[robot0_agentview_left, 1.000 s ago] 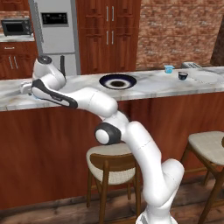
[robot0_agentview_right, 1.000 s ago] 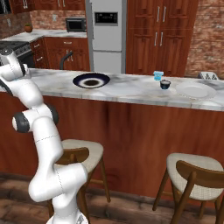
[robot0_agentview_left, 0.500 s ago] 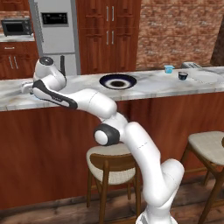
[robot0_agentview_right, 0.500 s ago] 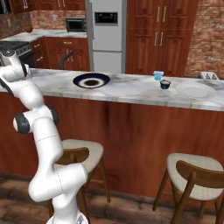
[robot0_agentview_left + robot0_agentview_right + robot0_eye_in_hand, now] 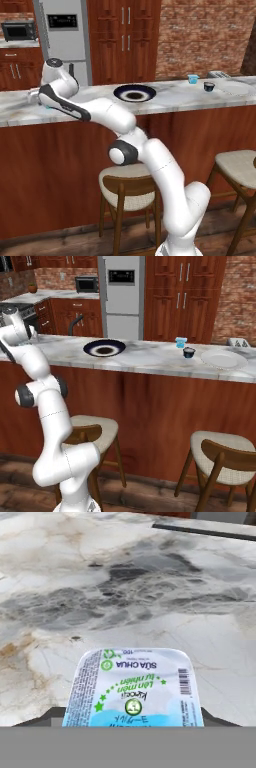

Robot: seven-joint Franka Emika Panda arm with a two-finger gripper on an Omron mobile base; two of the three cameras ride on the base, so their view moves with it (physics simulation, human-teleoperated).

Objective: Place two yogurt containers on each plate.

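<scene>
The yogurt cup (image 5: 134, 687) sits between the fingers; their grip I cannot tell; dark plate (image 5: 134, 93) lies well right.

Yogurt cup (image 5: 134, 688) in hand view: lower part cut off at bottom, I cannot read the small lid print. Fingertips hidden behind it; I cannot confirm contact. Far yogurt cup (image 5: 180, 342) too small for detail.

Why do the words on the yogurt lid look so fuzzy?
In the hand view the yogurt cup sits right up against the camera, so its print smears; in the left base view everything is soft too, and the dark plate shows little detail.
</scene>
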